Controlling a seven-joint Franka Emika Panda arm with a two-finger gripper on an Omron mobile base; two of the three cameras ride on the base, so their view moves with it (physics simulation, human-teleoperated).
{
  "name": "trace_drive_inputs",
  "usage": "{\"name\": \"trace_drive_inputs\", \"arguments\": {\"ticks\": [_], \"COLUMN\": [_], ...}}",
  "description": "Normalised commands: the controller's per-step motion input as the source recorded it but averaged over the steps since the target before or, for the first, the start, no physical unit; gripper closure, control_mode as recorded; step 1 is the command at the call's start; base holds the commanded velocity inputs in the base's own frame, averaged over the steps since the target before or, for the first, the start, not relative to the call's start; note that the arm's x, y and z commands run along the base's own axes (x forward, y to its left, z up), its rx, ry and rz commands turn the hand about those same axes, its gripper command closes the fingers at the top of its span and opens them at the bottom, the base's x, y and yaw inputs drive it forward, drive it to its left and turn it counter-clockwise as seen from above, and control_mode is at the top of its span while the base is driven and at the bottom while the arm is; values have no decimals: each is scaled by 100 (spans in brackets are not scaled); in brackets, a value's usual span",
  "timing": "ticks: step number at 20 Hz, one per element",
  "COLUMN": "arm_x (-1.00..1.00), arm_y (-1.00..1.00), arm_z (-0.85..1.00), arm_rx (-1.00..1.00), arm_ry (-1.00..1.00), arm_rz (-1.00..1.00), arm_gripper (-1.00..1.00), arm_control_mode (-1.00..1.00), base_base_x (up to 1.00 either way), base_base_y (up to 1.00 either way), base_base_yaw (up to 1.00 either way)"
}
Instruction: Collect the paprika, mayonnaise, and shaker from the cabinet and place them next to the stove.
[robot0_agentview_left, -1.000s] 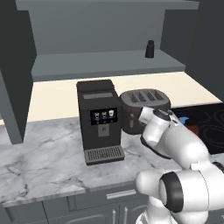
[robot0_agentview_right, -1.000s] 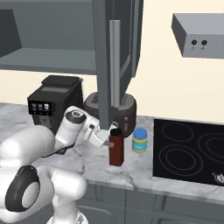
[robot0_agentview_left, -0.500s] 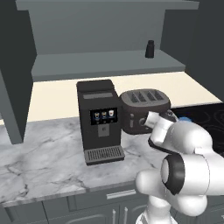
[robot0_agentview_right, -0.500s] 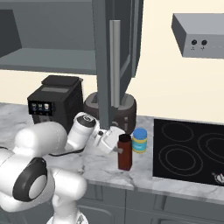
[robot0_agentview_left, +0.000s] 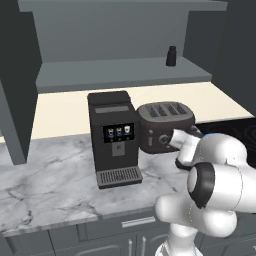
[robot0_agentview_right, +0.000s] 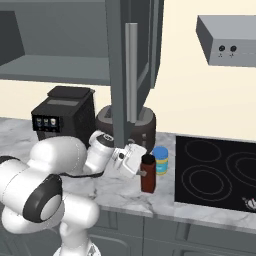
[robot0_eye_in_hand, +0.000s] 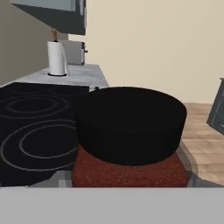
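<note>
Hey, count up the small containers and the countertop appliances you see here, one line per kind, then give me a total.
Spice bottle: 1, the paprika
Jar: 1, the mayonnaise
Shaker: 1, on the cabinet shelf
Coffee machine: 1
Toaster: 1
Paper towel roll: 1
Total: 6

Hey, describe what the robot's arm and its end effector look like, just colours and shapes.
The arm is made of glossy white, rounded, bulbous segments, with dark grey to black rings at the joints. A thin dark cable runs beneath the forearm. The end effector is a boxy white block at the end of a white cylindrical wrist with a dark band.
</note>
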Motion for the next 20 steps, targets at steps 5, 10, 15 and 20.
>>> {"name": "trace_drive_inputs", "arguments": {"ticks": [5,10,15,20], "arm_x": [7,11,24,22], "arm_y": [-12,-23,-15,-10], "arm_z": [-17,-11,-10,-21], "arm_rx": [2,1,0,0], "arm_ry": [-2,0,0,0], "arm_rz": [6,0,0,0], "arm_gripper": [100,100,100,100], "arm_control_mode": [-100,-100,-100,-100], "base_base_x": [0,0,0,0], "base_base_y": [0,0,0,0], "base_base_yaw": [0,0,0,0]}}
